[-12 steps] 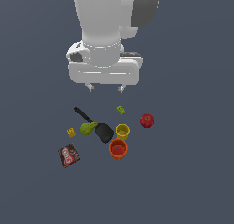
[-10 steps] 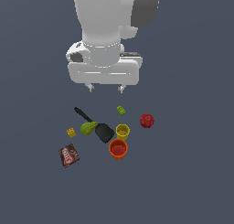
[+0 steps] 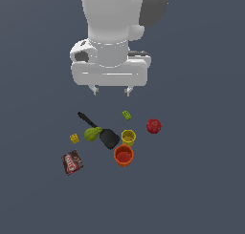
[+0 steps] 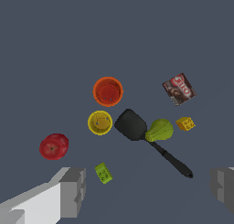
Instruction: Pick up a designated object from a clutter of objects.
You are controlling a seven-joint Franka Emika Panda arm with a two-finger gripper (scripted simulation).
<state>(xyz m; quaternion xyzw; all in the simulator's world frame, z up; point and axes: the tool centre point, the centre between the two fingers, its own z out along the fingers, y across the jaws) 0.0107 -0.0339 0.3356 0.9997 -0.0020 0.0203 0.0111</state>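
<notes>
No object moved; fingers [image 3: 111, 90] apart, tips cropped; yellow brick [image 3: 74, 138] unobscured.

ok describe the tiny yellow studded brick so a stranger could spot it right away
Find the long black plastic spatula with the green pear resting against it. Just beyond the pear, on the exterior view's left, sits the tiny yellow studded brick. It is far smaller than the yellow cup and yellow, unlike the green brick.

Gripper [image 4: 146, 191] fingers cut by wrist view's edge.
</notes>
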